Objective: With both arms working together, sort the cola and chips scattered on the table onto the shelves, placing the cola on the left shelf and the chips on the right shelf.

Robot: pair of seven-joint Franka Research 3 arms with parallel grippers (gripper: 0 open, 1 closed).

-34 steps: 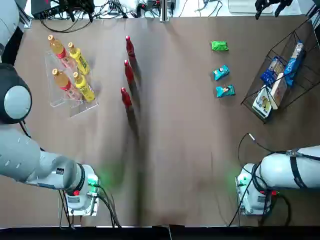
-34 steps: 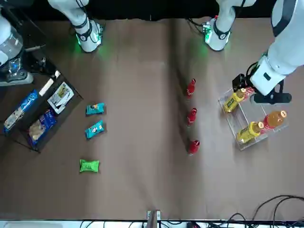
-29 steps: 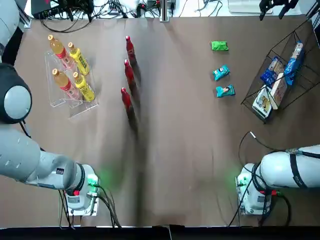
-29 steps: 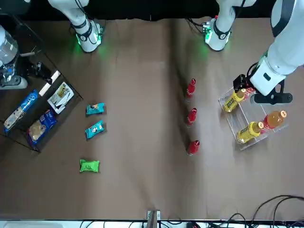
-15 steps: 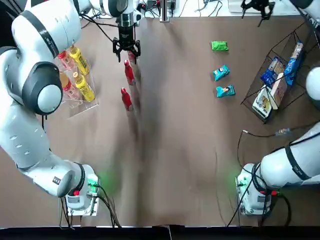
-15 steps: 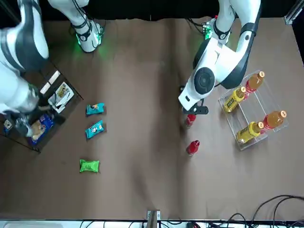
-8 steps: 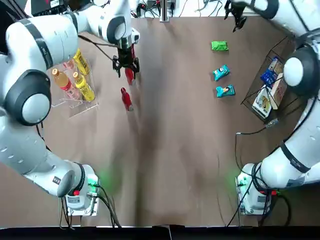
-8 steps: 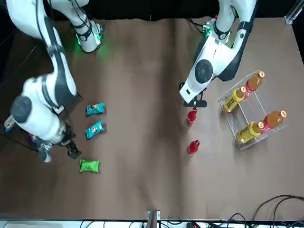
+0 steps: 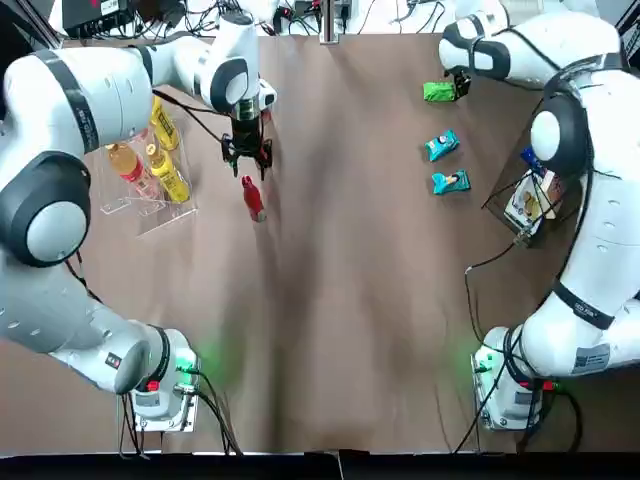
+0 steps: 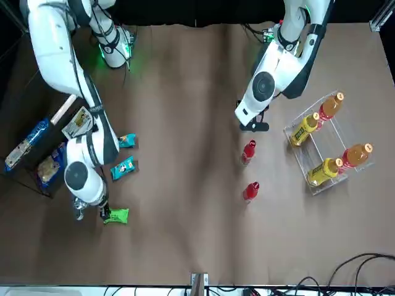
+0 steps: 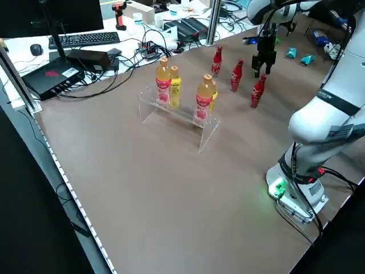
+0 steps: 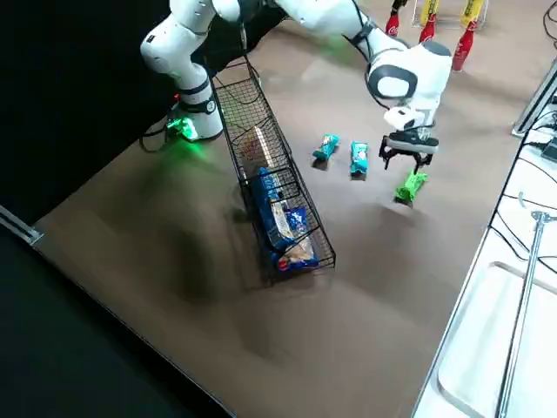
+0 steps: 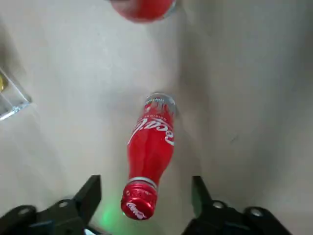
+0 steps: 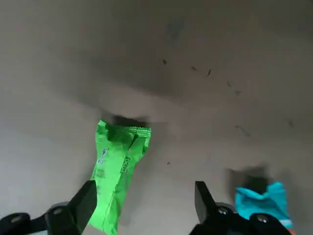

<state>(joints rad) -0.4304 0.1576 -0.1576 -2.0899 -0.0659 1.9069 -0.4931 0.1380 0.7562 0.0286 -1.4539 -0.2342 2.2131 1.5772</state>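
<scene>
Nearest the robot's edge of the brown bench (image 9: 350, 300): only the two arm bases, nothing of the task.

Farther out on the left half, a row of three slim red cola bottles running from near to far, all upright. Farther two standing free. Left pincer (image 9: 247, 152) pointing down at a tilt, fingers spread wide and empty, with the remaining red bottle (image 13: 149, 147) directly beneath, its cap between the two fingers. Long axis vertical, so a plain descent should put the neck inside the gap. Probably the nearest bottle of the row, though hard to say for sure.

Toward the left edge, beside that row: small clear acrylic stepped rack (image 9: 150, 215), holding four orange and yellow drink bottles (image 9: 168, 175) and no cola yet.

Toward the right edge, level with the rack: black wire basket (image 12: 261, 113), loaded with blue and white boxes and packs (image 12: 283, 218), no chips inside. Between basket and bench middle, two teal-blue crinkly packets (image 9: 442, 145) lying flat, well apart from either pincer.

Close to the far edge, right half: right pincer (image 12: 405, 157), also wide and empty, hovering over the bright green crinkly packet (image 14: 117, 181). Packet flat, off toward one finger rather than centred, long axis crossing the closing line, so likely needing a small sideways shift before going down.
</scene>
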